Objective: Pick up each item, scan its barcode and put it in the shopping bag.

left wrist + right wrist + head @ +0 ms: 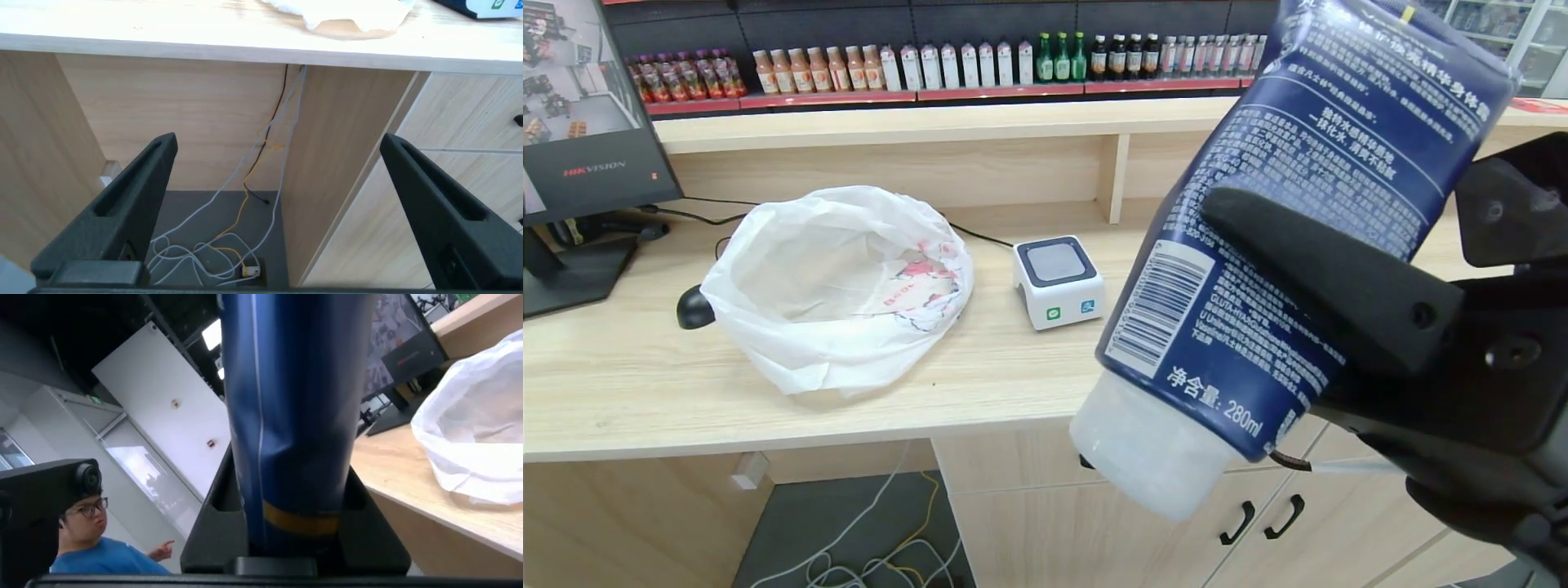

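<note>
A dark blue plastic squeeze tube [1233, 327] with a translucent white cap [1147, 449] is clamped in the right gripper [1258, 237], held tilted, cap downward, above the front edge of the pale wooden counter [980, 367]. Its black barcode on a white panel [1160, 306] and dense white print are turned toward the head camera. The small white box scanner [1058, 280] and the open white plastic shopping bag [837, 286] with red print are stood on the counter. The left gripper [278, 143] is held with fingers apart in front of the counter.

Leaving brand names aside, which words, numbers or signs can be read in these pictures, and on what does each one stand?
"净含量: 280ml": on the blue tube, near its cap.
Barcode on the tube: digits too small.
The tube's other white print: "一抹化水" can be read, most of the rest is too small to read surely.
Scanner: two small icons, no words.
Shopping bag: red print, crumpled, unreadable.
Shelf bottles: labels too small.
</note>
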Tool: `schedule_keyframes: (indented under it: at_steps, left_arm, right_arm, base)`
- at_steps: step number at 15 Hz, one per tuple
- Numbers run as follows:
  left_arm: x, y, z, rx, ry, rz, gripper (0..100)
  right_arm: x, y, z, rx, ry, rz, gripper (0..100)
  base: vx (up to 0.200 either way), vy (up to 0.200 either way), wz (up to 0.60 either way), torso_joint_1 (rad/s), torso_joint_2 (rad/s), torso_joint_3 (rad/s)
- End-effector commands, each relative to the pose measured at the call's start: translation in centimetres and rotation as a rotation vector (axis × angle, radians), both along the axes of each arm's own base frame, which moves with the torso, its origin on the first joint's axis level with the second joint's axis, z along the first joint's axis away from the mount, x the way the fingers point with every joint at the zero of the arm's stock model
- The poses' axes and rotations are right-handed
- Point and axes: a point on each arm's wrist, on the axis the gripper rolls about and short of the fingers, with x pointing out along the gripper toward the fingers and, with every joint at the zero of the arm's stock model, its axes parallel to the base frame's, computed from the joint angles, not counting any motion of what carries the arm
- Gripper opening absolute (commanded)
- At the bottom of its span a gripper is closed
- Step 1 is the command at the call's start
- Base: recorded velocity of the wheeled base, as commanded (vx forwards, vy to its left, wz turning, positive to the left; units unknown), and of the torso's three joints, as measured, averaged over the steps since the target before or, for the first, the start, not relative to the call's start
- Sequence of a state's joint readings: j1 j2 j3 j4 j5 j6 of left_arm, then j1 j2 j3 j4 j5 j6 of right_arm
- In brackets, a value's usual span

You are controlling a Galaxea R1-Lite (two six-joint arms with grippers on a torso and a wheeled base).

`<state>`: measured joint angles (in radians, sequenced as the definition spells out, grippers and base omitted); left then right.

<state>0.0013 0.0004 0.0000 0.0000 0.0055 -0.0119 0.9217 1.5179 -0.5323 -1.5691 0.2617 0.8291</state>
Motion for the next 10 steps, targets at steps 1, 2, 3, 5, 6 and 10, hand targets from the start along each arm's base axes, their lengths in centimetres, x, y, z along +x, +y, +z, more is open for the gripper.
schedule_keyframes:
  at_steps: [1, 2, 3, 5, 6, 10]
  left_arm:
    - [0.0, 0.0, 0.0, 0.0, 0.0, 0.001, 100]
    - [0.0, 0.0, 0.0, 0.0, 0.0, 0.001, 100]
    - [0.0, 0.0, 0.0, 0.0, 0.0, 0.001, 100]
    - [0.0, 0.0, 0.0, 0.0, 0.0, 0.001, 100]
    - [0.0, 0.0, 0.0, 0.0, 0.0, 0.001, 100]
    - [0.0, 0.0, 0.0, 0.0, 0.0, 0.001, 100]
  right_arm:
    - [-0.5, -0.5, 0.0, 0.002, -0.005, 0.004, 0]
    - [-0.5, -0.5, -0.2, -0.008, -0.004, 0.007, 0]
    - [-0.5, -0.6, -0.4, -0.015, -0.005, 0.002, 0]
    - [-0.3, -0.6, -1.3, -0.061, -0.016, -0.024, 0]
    - [-0.1, -0.5, -1.6, -0.076, -0.025, -0.038, 0]
    - [3.5, -1.4, -2.6, -0.175, -0.137, -0.255, 0]
  base:
    - [0.0, 0.0, 0.0, 0.0, 0.0, 0.0]
    - [0.0, 0.0, 0.0, 0.0, 0.0, 0.0]
    - [0.0, 0.0, 0.0, 0.0, 0.0, 0.0]
    - [0.0, 0.0, 0.0, 0.0, 0.0, 0.0]
    - [0.0, 0.0, 0.0, 0.0, 0.0, 0.0]
    - [0.0, 0.0, 0.0, 0.0, 0.0, 0.0]
